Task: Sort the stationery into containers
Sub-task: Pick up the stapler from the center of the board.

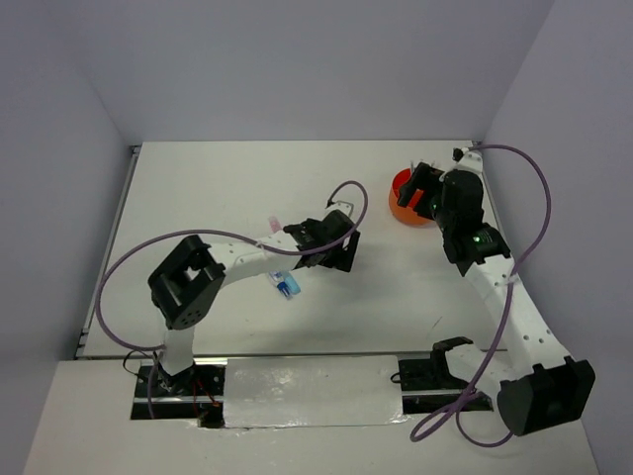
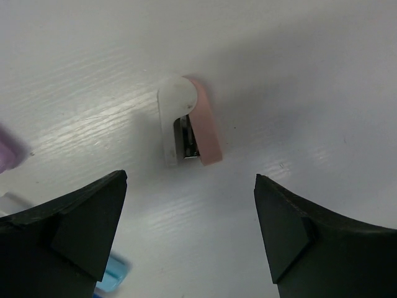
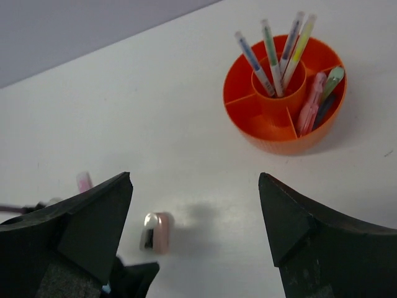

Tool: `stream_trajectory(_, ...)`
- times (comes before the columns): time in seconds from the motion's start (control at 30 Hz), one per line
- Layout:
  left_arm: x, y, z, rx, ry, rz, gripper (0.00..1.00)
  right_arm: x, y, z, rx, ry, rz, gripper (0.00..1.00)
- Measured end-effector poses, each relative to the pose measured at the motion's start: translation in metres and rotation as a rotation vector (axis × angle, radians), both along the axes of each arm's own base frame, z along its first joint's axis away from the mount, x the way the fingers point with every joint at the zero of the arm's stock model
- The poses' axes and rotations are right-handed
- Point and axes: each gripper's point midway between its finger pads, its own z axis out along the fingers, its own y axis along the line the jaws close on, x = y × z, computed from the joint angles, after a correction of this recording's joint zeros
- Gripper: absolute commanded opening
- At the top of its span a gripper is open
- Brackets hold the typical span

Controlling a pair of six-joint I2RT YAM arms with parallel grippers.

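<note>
Stationery left on the table [image 1: 218, 188], nearest first: a blue-and-clear piece [image 1: 287, 285] beside the left forearm [image 1: 247, 255], then a small pink-and-white clip-like piece [image 2: 186, 127] lying flat just ahead of the left gripper [image 2: 189, 198], jaws spread wide and holding nothing. Beyond that, a pink stick [image 1: 274, 224]. Farthest, the orange organiser [image 3: 285, 93], with pens [image 3: 273, 53] upright in its central ring and pink and green sticks [image 3: 313, 99] in one outer compartment; right gripper [image 3: 193, 186] near it, also spread and empty.

Likely trouble: closing off-centre on the rounded pink shell and squirting it sideways across the smooth table. Could also catch the blue-and-clear piece, close to one left finger, and drag it along. Further out, risks crossing the right arm [image 1: 495, 277] near the organiser, or brushing the leaning pens during a drop and tipping them out.
</note>
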Motion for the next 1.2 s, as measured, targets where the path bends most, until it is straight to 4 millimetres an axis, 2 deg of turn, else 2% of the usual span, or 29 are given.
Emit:
stream_trajectory(0.1, 0.001, -0.012, -0.020, 0.049, 0.018, -0.023, 0.95, -0.019, 0.006, 0.001, 0.001, 0.008, 0.053, 0.89)
stream_trajectory(0.23, -0.004, -0.010, -0.042, 0.101, 0.054, -0.035, 0.89, -0.035, 0.012, 0.004, 0.005, 0.003, 0.103, 0.89)
stream_trajectory(0.33, 0.000, -0.012, -0.053, 0.125, 0.058, -0.030, 0.86, -0.042, 0.017, 0.005, 0.012, -0.001, 0.135, 0.89)
stream_trajectory(0.47, 0.009, -0.017, -0.052, 0.115, 0.028, -0.015, 0.82, -0.047, 0.022, 0.002, 0.020, 0.003, 0.171, 0.89)
stream_trajectory(0.57, 0.012, -0.016, -0.052, 0.121, 0.011, -0.009, 0.70, -0.052, 0.029, -0.001, 0.028, 0.008, 0.201, 0.89)
stream_trajectory(0.63, 0.014, -0.016, -0.052, 0.125, 0.001, -0.009, 0.52, -0.054, 0.032, -0.002, 0.032, 0.009, 0.218, 0.89)
stream_trajectory(0.67, 0.015, -0.016, -0.051, 0.126, -0.003, -0.009, 0.48, -0.055, 0.033, -0.002, 0.034, 0.007, 0.223, 0.89)
stream_trajectory(0.7, 0.016, -0.015, -0.051, 0.129, -0.006, -0.009, 0.31, -0.055, 0.034, -0.001, 0.037, 0.005, 0.229, 0.89)
stream_trajectory(0.73, 0.016, -0.015, -0.051, 0.130, -0.008, -0.009, 0.24, -0.056, 0.035, 0.000, 0.039, 0.004, 0.236, 0.90)
stream_trajectory(0.77, 0.016, -0.015, -0.052, 0.133, -0.011, -0.012, 0.12, -0.056, 0.037, 0.000, 0.042, 0.001, 0.244, 0.91)
stream_trajectory(0.83, 0.015, -0.013, -0.052, 0.118, -0.021, -0.010, 0.02, -0.056, 0.040, 0.000, 0.056, -0.004, 0.256, 0.93)
stream_trajectory(0.9, 0.008, -0.007, -0.051, 0.093, -0.030, -0.016, 0.00, -0.056, 0.044, -0.005, 0.074, -0.004, 0.271, 0.93)
stream_trajectory(1.03, -0.025, 0.023, -0.042, 0.025, -0.041, -0.054, 0.00, -0.057, 0.053, -0.025, 0.154, 0.022, 0.280, 0.92)
stream_trajectory(1.1, -0.037, 0.032, -0.027, -0.052, -0.090, -0.086, 0.00, -0.058, 0.058, -0.034, 0.198, 0.034, 0.283, 0.91)
stream_trajectory(1.2, -0.048, 0.034, 0.007, -0.206, -0.205, -0.133, 0.00, -0.061, 0.069, -0.040, 0.265, 0.047, 0.306, 0.89)
